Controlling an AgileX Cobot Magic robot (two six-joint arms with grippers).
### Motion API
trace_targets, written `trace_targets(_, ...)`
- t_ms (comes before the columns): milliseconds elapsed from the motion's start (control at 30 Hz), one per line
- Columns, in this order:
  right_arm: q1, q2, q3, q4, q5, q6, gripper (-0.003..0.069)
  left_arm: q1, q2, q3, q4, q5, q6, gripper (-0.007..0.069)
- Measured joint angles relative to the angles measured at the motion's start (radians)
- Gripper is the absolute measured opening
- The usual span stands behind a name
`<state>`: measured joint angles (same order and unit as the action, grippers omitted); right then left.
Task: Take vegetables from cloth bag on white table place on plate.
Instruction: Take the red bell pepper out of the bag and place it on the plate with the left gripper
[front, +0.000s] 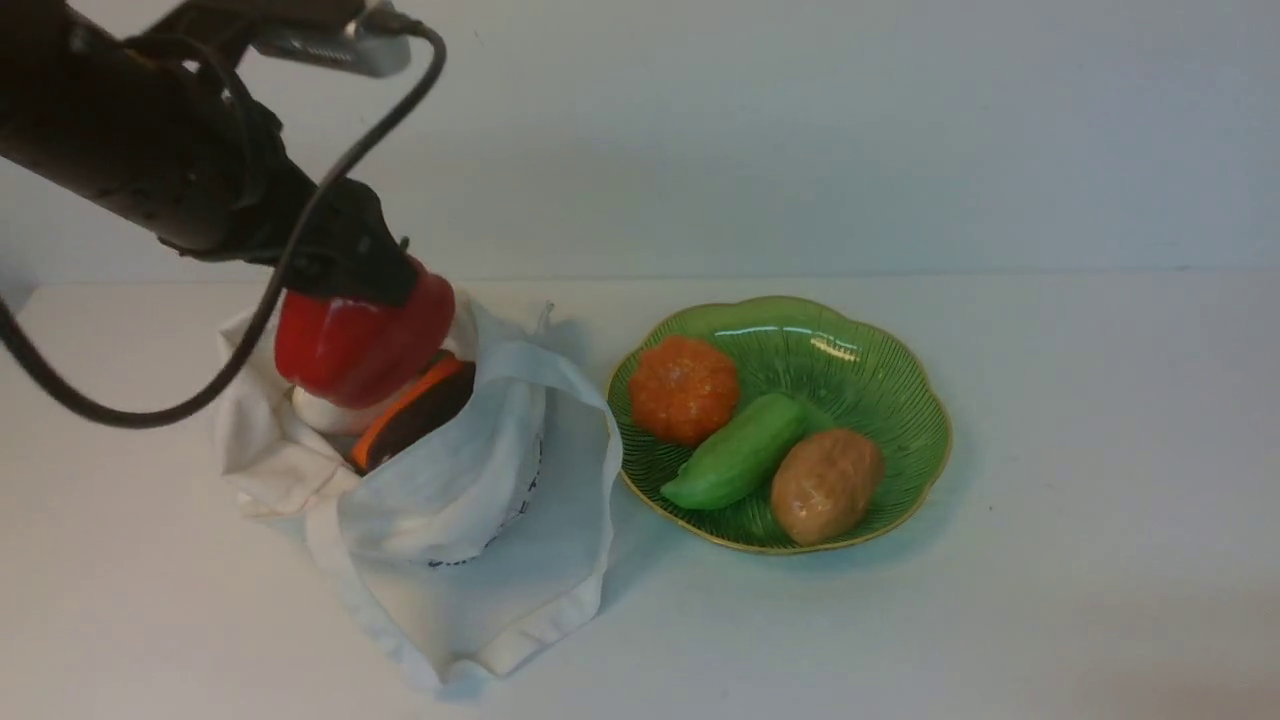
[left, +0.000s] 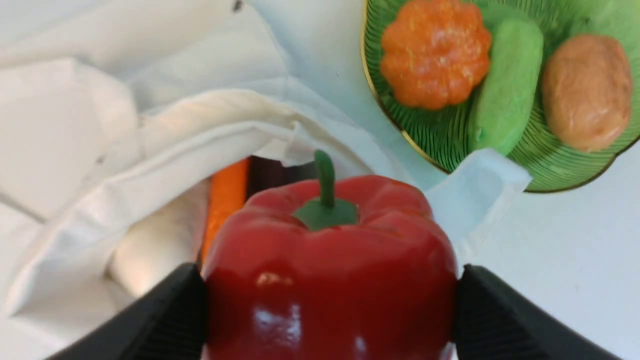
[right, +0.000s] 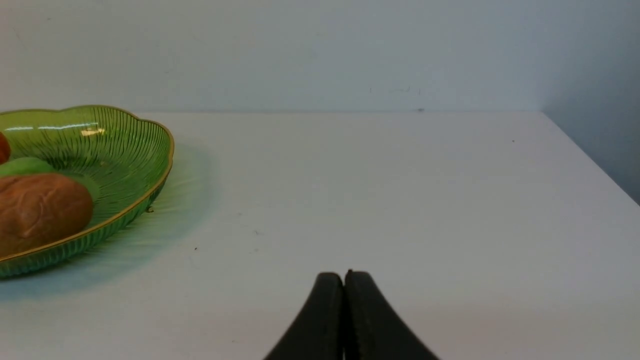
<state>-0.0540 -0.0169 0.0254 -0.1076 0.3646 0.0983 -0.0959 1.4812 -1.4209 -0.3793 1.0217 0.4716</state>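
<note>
My left gripper (front: 345, 285) is shut on the glossy red bell pepper (front: 360, 340) and holds it just above the open mouth of the off-white cloth bag (front: 470, 480). In the left wrist view the pepper (left: 330, 265) sits between both black fingers (left: 170, 310), green stem pointing away. The green scalloped plate (front: 870, 370) lies on the white table (front: 1080, 480) to the right of the bag; it also shows in the left wrist view (left: 440, 140) and the right wrist view (right: 115, 145). My right gripper (right: 344, 275) is shut and empty, low over bare table right of the plate.
On the plate lie a bumpy orange piece (front: 684, 388), a green vegetable (front: 738, 452) and a brown potato (front: 826, 484). An orange-and-dark item (front: 415, 412) sticks out of the bag. A black cable (front: 300, 230) hangs from the left arm. A wall stands behind the table.
</note>
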Motion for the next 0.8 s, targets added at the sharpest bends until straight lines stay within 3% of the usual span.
trace_targets(133,0.0,0.0,0.0,0.0,0.0,0.0,-0.001,-0.029,-0.071,0.0,0.001,0.002,0.001,0.0575)
trace_targets(367,0.0,0.0,0.0,0.0,0.0,0.0,-0.001,-0.221,-0.099,-0.003,-0.052,-0.054,0.035,0.0575)
trace_targets(533,0.0,0.0,0.0,0.0,0.0,0.0,-0.001,-0.411,0.039,-0.003,-0.082,-0.285,0.035,0.0575)
trace_targets(800,0.0,0.0,0.0,0.0,0.0,0.0,-0.001,-0.519,0.328,-0.084,-0.191,-0.541,0.035,0.0575)
